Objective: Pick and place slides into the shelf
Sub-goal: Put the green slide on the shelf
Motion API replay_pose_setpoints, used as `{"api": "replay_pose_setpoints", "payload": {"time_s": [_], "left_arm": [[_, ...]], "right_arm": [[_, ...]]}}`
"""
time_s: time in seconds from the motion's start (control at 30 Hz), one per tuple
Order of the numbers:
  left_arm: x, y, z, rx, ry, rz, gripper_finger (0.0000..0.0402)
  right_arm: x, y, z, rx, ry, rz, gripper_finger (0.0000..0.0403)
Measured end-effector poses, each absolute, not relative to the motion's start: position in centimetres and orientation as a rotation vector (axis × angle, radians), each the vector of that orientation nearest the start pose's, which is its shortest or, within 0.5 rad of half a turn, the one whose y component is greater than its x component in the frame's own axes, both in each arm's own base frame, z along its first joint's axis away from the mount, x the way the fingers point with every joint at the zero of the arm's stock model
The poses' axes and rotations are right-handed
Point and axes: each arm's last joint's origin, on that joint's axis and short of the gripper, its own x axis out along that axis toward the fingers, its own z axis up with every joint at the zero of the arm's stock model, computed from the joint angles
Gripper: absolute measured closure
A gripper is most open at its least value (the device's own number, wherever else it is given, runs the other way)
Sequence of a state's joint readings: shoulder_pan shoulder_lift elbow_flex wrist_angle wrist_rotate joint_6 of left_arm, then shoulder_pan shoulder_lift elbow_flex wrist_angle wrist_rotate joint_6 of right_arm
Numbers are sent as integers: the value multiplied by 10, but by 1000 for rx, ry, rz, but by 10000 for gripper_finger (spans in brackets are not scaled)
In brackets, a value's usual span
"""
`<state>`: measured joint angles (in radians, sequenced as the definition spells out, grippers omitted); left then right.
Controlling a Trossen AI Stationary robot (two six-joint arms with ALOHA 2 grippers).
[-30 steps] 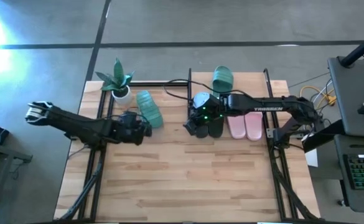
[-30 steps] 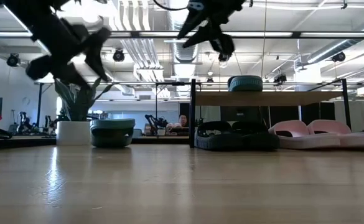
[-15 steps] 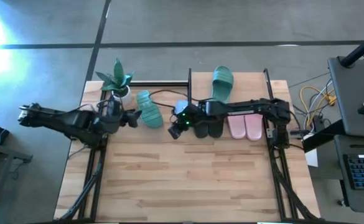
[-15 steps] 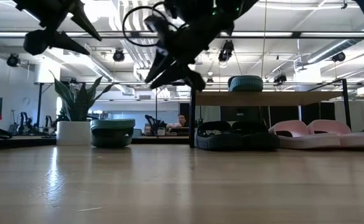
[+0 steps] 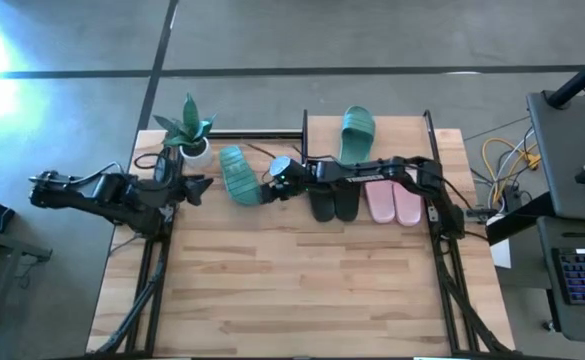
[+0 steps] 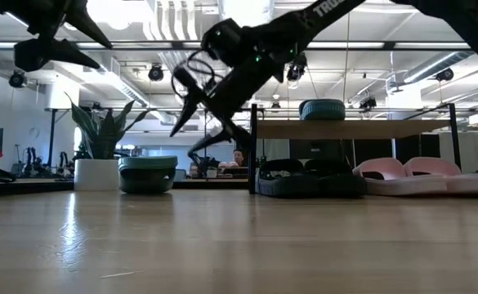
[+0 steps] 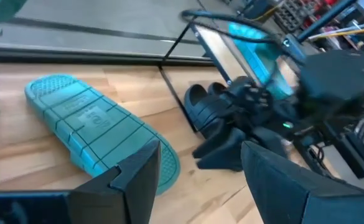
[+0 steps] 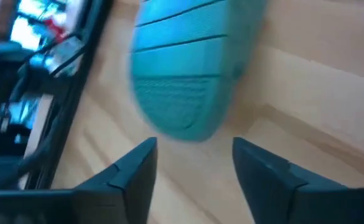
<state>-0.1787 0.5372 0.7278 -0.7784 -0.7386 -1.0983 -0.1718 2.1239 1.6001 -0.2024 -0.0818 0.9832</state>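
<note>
One teal slide (image 5: 237, 173) lies sole up on the table between the plant and the shelf (image 5: 412, 135), and also shows in the left wrist view (image 7: 94, 134). A second teal slide (image 5: 357, 130) rests on the shelf's top board (image 6: 353, 128). The black pair (image 5: 332, 205) and the pink pair (image 5: 394, 203) sit on the tabletop under the board. My right gripper (image 5: 265, 192) hangs open just short of the near end of the lying teal slide (image 8: 182, 81), touching nothing. My left gripper (image 5: 200, 185) is open and raised on the slide's left side, with nothing between its fingers (image 7: 200, 180).
A potted plant in a white pot (image 5: 190, 135) stands at the table's far left corner, close to the left of the lying slide. Cables trail over the table's far edge near the shelf's left post (image 5: 304, 140). The near half of the wooden tabletop (image 5: 302, 290) is bare.
My right gripper has swung from over the black pair toward the table's left, come down to the lying teal slide, rolled, and spread its fingers wider. My left gripper has drawn back toward the table's left edge and risen. No slide has moved.
</note>
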Motion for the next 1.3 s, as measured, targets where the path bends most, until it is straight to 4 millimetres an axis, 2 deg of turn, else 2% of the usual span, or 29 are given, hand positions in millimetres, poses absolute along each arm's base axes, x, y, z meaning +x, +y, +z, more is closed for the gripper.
{"api": "replay_pose_setpoints", "payload": {"time_s": [0.13,0.27,0.4,0.6,0.77,1.07,1.17,1.3], "left_arm": [[95,3,295,-745,183,750,192],[89,4,294,-722,190,747,192],[85,4,294,-731,177,739,192],[79,6,294,-727,163,727,192],[76,6,295,-733,152,721,192],[77,6,294,-722,168,728,192],[78,6,293,-718,175,731,192],[79,5,293,-716,177,733,192]], "right_arm": [[471,-81,176,1118,617,-483,174],[479,-81,164,1170,577,-481,154],[486,-84,155,1209,508,-472,149],[487,-88,154,1199,430,-545,157],[487,-88,154,1188,430,-545,203],[486,-87,152,1105,464,-545,368],[486,-80,162,1001,440,-563,377],[490,-64,194,730,453,-572,379]]}}
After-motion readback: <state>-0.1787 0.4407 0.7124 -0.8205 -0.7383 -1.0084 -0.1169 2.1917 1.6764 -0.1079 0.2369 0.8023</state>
